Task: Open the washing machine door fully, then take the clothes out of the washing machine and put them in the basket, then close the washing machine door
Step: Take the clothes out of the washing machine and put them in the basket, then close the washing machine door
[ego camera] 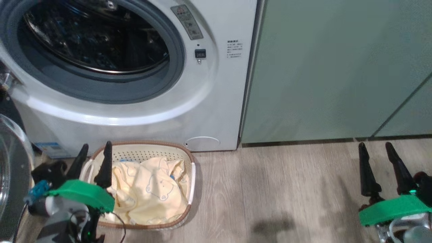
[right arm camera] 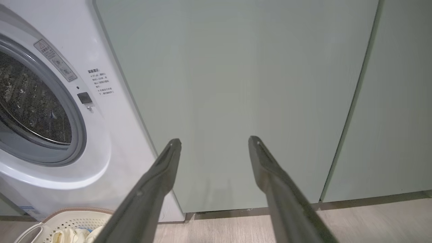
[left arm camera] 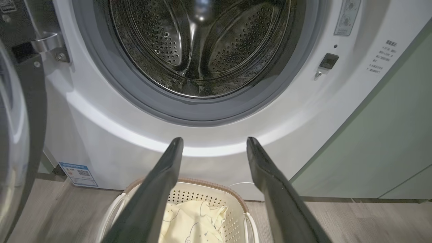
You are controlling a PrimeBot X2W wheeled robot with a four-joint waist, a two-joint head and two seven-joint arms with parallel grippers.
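The white washing machine (ego camera: 216,87) stands with its grey-ringed drum opening (ego camera: 98,40) uncovered; the steel drum (left arm camera: 202,44) looks bare inside. Its door (ego camera: 10,168) hangs swung out at the far left, glass bowl and black rim (left arm camera: 32,111) showing at the frame edge. On the floor before the machine sits the cream basket (ego camera: 187,162), holding the pale-yellow clothes (ego camera: 152,192) with the blue bear outline. My left gripper (ego camera: 95,153) is open just above the basket's left side, nothing between its fingers. Far to the right, my right gripper (ego camera: 375,152) is open and empty, facing the cabinets.
Sage-green cabinet doors (ego camera: 337,67) stand right of the machine. Grey wood floor (ego camera: 276,189) runs between basket and right gripper. A blue sticker (left arm camera: 78,173) marks the machine's lower left corner, a door latch slot (ego camera: 200,54) its front.
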